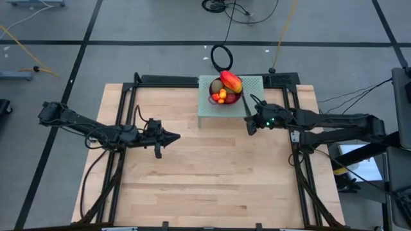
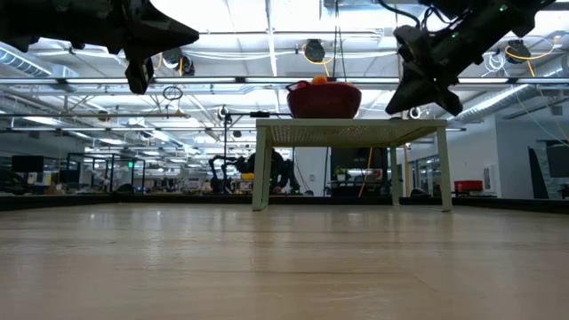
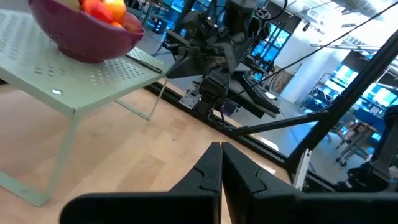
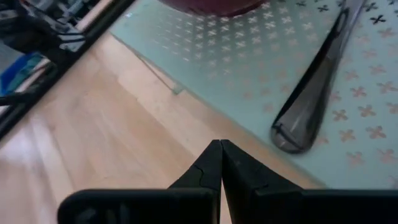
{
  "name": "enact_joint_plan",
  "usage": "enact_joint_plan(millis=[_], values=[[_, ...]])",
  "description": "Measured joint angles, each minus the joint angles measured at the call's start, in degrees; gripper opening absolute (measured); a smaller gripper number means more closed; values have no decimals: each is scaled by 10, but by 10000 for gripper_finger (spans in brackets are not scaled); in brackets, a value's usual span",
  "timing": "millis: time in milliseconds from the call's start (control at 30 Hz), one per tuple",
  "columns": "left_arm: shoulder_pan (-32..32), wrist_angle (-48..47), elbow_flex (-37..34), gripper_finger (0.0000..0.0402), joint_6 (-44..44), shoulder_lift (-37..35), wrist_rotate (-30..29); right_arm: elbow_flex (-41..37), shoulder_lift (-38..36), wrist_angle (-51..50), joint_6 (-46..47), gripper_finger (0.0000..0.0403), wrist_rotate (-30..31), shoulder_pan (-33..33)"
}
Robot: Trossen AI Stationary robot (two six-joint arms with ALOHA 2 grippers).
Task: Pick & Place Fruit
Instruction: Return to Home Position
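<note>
The fruit lies heaped in a purple bowl (image 1: 226, 92) on a small pale green perforated stand (image 1: 209, 108) at the table's far middle. On top is a red-yellow mango (image 1: 231, 81), with a brownish kiwi (image 1: 217, 85) and small orange pieces (image 1: 221, 95) beside it. My left gripper (image 1: 176, 135) hovers shut over the wood, left of and nearer than the stand. Its wrist view shows the bowl (image 3: 87, 34) and fruit (image 3: 102, 9) ahead of the shut fingertips (image 3: 221, 152). My right gripper (image 1: 250, 126) hovers shut by the stand's near right corner, tilted down (image 4: 221, 149).
A long dark-handled knife (image 1: 246, 106) lies on the stand right of the bowl, its handle end (image 4: 298, 127) close ahead of my right gripper. A black frame rail (image 1: 167, 80) runs round the far and side edges. Bare wood (image 1: 212, 179) spreads toward the near edge.
</note>
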Motion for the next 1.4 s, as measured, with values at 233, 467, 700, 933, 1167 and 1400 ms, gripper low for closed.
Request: enact_joint_plan(millis=[233,467,700,933,1167,1400], values=[[-27,1,0,3,40,-16,-74,0,-61,-5,3,0,3,34],[-48,-6,0,2,98,-88,-92,0,-150,-4,-56,0,1,48],[-55,-58,0,2,122,-136,-94,0,-242,-9,-121,0,-20,47],[-55,-95,0,2,166,-173,-101,0,-333,-52,-209,0,-61,48],[-55,-183,0,2,193,-214,-124,0,-407,-185,-232,0,-60,47],[-51,-231,0,3,192,-236,-125,-1,-458,-237,-224,0,-61,47]])
